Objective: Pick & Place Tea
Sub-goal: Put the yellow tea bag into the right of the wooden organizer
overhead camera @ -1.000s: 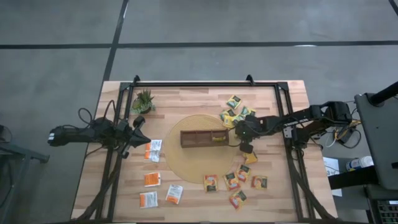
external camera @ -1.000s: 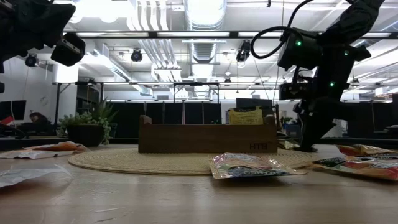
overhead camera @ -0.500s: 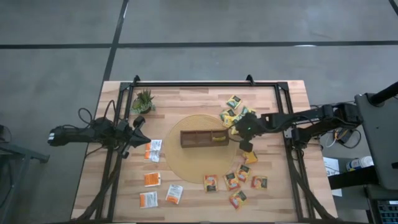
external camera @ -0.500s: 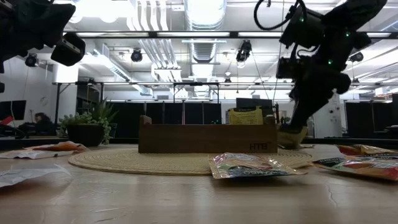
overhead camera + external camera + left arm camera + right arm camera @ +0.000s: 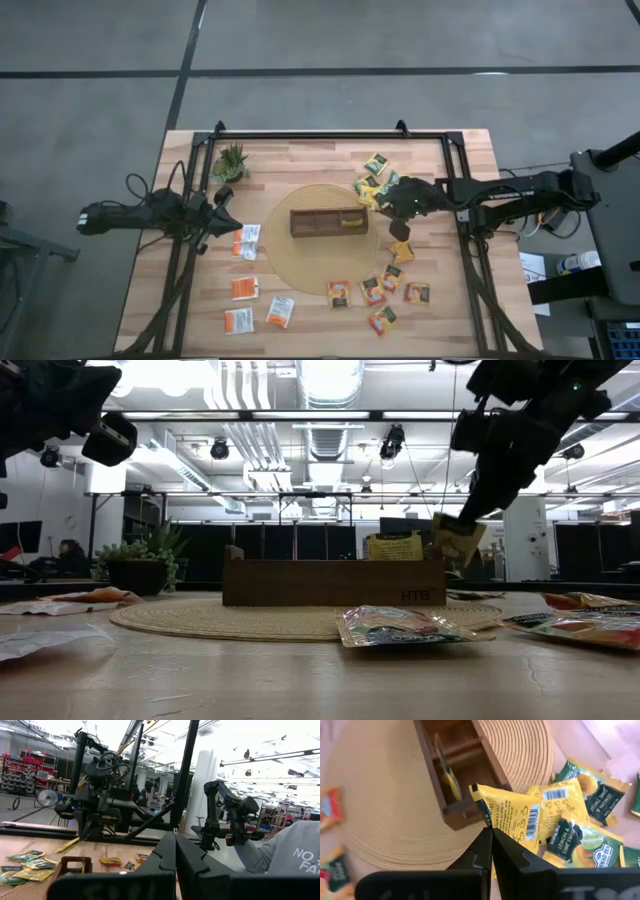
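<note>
My right gripper (image 5: 490, 839) is shut on a yellow tea sachet (image 5: 455, 540) and holds it in the air just past the right end of the dark wooden tray (image 5: 328, 221). The tray rests on a round woven mat (image 5: 300, 262). Another yellow sachet (image 5: 395, 547) stands on edge in the tray's right compartment. More yellow-green sachets (image 5: 375, 182) lie in a heap on the table beyond my gripper. My left gripper (image 5: 175, 855) is shut on nothing and waits at the table's left side (image 5: 222, 205). My right gripper pinches the yellow sachet between its two fingers at one edge (image 5: 496, 827), near a corner. The fingers slant down from the table's right side. The sachet hangs tilted below the fingertips (image 5: 470, 518), clear of the table and the mat.
Orange-brown sachets (image 5: 385, 290) lie near the front edge on the right. White-and-orange ones (image 5: 247, 240) lie on the left. A small potted plant (image 5: 230, 162) stands at the far left. A black frame (image 5: 455, 190) runs along the table's sides and far edge.
My right gripper has risen from the table right of the tray, staying shut. It has tipped from pointing steeply down to a shallower slant. The yellow sachet has come up with it, off the table to about the height of the tray's rim.
</note>
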Tool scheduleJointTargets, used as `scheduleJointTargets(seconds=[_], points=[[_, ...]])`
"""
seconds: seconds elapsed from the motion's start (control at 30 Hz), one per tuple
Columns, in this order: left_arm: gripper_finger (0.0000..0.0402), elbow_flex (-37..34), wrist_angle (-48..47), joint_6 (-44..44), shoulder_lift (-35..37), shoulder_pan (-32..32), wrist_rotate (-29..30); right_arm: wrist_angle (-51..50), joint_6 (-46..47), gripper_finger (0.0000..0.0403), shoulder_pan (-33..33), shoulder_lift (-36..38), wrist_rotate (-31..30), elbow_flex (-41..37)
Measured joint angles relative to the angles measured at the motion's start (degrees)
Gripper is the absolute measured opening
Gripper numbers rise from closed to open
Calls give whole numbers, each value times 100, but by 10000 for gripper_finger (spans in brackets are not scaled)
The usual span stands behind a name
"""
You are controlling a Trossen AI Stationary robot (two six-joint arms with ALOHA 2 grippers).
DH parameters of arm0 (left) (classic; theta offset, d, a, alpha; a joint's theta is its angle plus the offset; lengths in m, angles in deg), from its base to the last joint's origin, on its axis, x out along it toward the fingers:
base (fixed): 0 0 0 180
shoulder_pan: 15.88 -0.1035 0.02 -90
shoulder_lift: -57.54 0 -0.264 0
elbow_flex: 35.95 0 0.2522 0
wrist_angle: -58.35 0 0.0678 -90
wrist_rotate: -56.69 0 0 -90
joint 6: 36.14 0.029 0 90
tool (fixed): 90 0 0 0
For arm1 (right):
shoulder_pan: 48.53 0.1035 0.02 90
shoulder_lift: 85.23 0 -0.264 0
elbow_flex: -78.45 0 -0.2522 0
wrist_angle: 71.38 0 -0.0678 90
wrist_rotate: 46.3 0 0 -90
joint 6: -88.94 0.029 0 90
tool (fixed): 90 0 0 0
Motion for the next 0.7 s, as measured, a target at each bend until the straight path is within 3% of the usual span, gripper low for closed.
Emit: scheduleJointTargets(seconds=[0.37, 0.7], points=[[0, 0, -1, 0, 0, 1, 0, -402, 33, 8, 0, 446, 1072, 438], [0, 0, 0, 2, -1, 1, 1, -934, -135, 8, 0, -424, 2047, 1589]])
